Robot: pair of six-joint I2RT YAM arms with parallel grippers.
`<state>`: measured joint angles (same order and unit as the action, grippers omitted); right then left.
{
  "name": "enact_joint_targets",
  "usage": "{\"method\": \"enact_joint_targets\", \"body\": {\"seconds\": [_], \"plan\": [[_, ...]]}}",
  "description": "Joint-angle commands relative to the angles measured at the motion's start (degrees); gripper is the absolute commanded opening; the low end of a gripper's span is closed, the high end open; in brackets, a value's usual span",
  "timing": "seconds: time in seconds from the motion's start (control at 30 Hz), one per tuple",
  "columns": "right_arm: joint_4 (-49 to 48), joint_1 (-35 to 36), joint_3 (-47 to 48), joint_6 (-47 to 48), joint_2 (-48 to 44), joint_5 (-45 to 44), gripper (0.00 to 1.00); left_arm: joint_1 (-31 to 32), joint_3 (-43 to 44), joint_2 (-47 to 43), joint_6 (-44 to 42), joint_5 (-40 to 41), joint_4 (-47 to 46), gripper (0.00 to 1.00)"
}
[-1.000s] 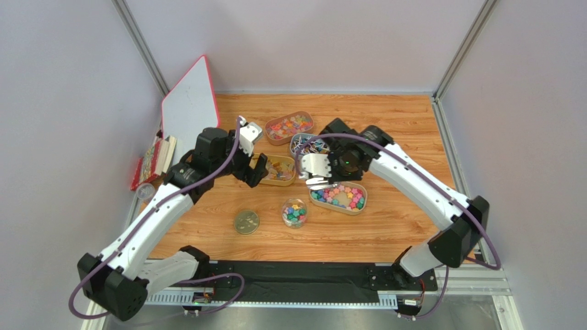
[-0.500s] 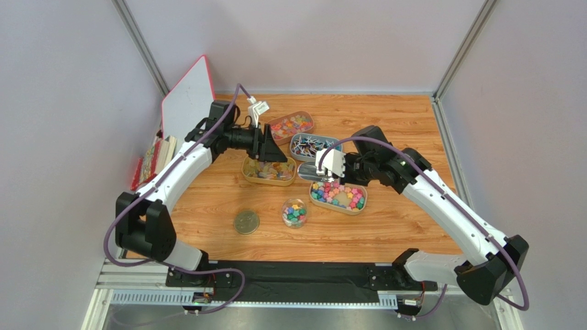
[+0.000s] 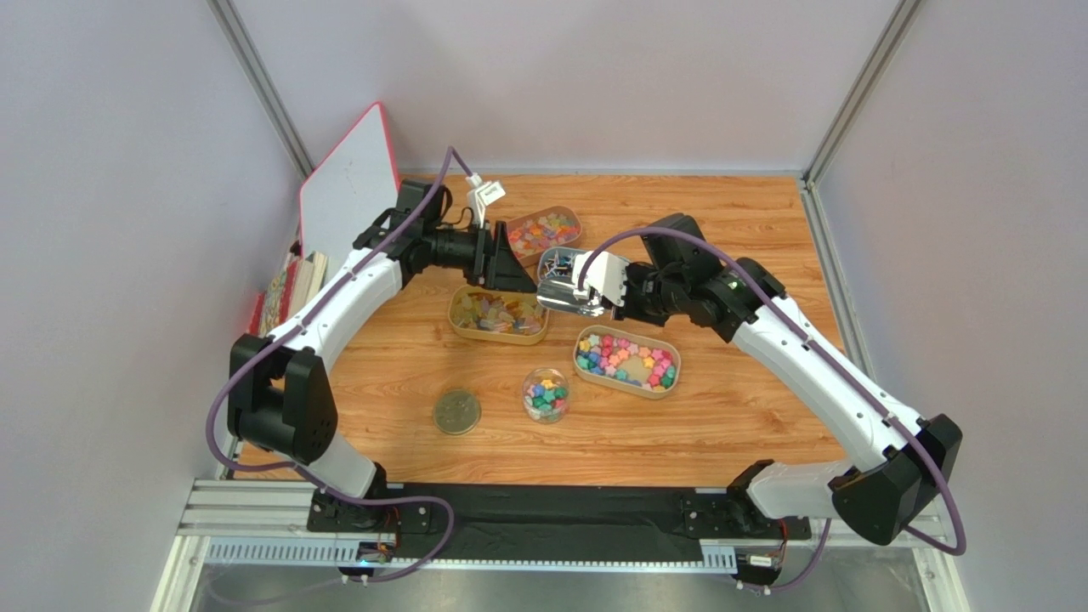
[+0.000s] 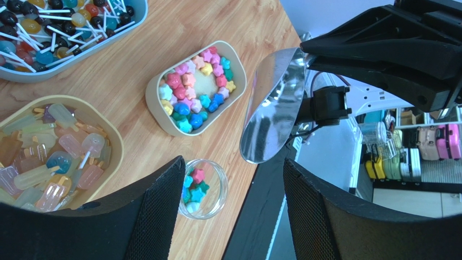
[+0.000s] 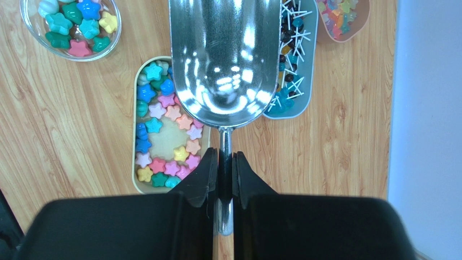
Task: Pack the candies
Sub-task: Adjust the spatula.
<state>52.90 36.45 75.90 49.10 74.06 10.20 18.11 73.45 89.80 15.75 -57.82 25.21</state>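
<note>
Four trays (image 3: 452, 315) of candies (image 5: 145, 93) sit at 11 to 2 o'clock of the jar (image 3: 525, 393); right fingers (image 5: 201, 179), clamped on the handle of the empty scoop (image 5: 228, 54), hold it hollow-up at 12 o'clock, apparently ready to hand it over to the left gripper, while left fingers (image 4: 157, 216), apart, hover at 11 o'clock.

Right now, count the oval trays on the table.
4: star-candy tray in front, popsicle tray left of it, grey lollipop tray partly under the scoop, mixed-candy tray farthest back.
</note>
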Motion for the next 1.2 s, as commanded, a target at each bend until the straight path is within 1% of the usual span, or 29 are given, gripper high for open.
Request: {"method": "enact_joint_targets", "body": {"seconds": [0.0, 0.07, 0.27, 0.37, 0.4, 0.47, 0.5, 0.53, 0.57, 0.6, 0.63, 0.67, 0.7, 0.87, 0.9, 0.93, 0.97, 1.0, 1.03, 1.07, 1.17], "plan": [[-2.37, 0.64, 2.41, -1.38, -1.73, 1.41, 0.0, 0.08, 0.29, 0.2, -0.02, -0.62, -2.62, 0.72], [-2.37, 1.08, 2.59, -1.81, -1.9, 1.67, 0.0, 0.08, 0.64, 1.16, 1.12, -0.97, -3.76, 0.71], [-4.12, 2.4, 2.94, -3.13, -0.76, 1.58, 0.0, 0.44, 2.31, 2.57, 1.57, -1.77, -4.03, 0.65], [-5.88, 2.75, 3.64, -3.84, 0.2, 1.41, 0.0, 0.7, 2.22, 2.75, 1.65, -2.38, -4.12, 0.58], [-6.41, 2.75, 3.9, -4.19, 0.64, 1.32, 0.0, 0.7, 2.05, 2.75, 1.83, -2.73, -4.38, 0.49], [-6.94, 2.93, 4.34, -4.28, 0.99, 1.84, 0.0, 0.7, 1.52, 2.66, 2.62, -4.04, -5.69, 0.39], [-7.29, 3.02, 4.35, -4.28, 1.17, 1.84, 0.0, 0.7, 1.35, 2.57, 3.06, -4.66, -6.22, 0.28], [-7.46, 3.02, 4.35, -4.54, 1.26, 2.02, 0.0, 0.7, 0.82, 2.66, 4.63, -5.54, -7.1, 0.22], [-7.55, 3.1, 4.26, -4.8, 1.43, 2.11, 0.0, 0.7, 0.47, 2.66, 5.77, -8.42, -9.98, 0.16], [-7.55, 3.1, 4.17, -5.07, 1.7, 2.11, 0.0, 0.7, 0.12, 2.66, 7.09, -9.93, -11.66, 0.07], [-7.55, 3.1, 3.91, -5.68, 1.87, 2.46, 0.0, 0.7, -0.58, 2.66, 9.8, -10.99, -13.42, 0.01], [-7.55, 3.1, 3.73, -5.77, 1.88, 2.72, 0.0, 0.7, -0.85, 2.75, 10.87, -12.91, -16.04, 0.0], [-7.55, 3.19, 3.12, -6.03, 1.79, 2.98, 0.0, 0.7, -0.94, 2.75, 11.49, -13.8, -16.68, 0.0], [-7.47, 3.02, 2.15, -6.56, 0.65, 3.52, 0.0, 0.7, -1.03, 3.19, 10.97, -18.01, -15.99, 0.0], [-7.03, 3.02, 2.06, -6.56, 0.12, 3.51, 0.14, 0.7, -1.2, 3.28, 11.06, -19.07, -15.9, 0.0], [-6.94, 2.67, 1.36, -6.65, -1.97, 3.51, 0.24, 0.7, -1.29, 3.45, 10.8, -19.95, -15.81, 0.0], [-7.02, 2.32, 0.75, -7.17, -3.38, 3.78, 0.42, 0.7, -1.47, 3.37, 10.71, -21.27, -15.81, 0.0], [-7.46, 1.97, 0.05, -7.79, -4.88, 4.21, 0.51, 0.7, -1.73, 3.54, 10.62, -21.71, -15.63, 0.0], [-8.25, 0.83, -2.31, -8.92, -8.63, 4.65, 0.6, 0.7, -1.82, 4.06, 10.36, -22.07, -15.2, 0.0], [-10.08, 0.21, -3.55, -10.15, -10.5, 5.27, 0.82, 0.7, -1.73, 4.42, 10.27, -23.38, -15.19, 0.0], [-12.03, -1.64, -8.9, -8.85, -18.22, 11.85, 0.83, 0.7, -1.56, 5.65, 10.09, -25.32, -15.54, 0.0]]}}
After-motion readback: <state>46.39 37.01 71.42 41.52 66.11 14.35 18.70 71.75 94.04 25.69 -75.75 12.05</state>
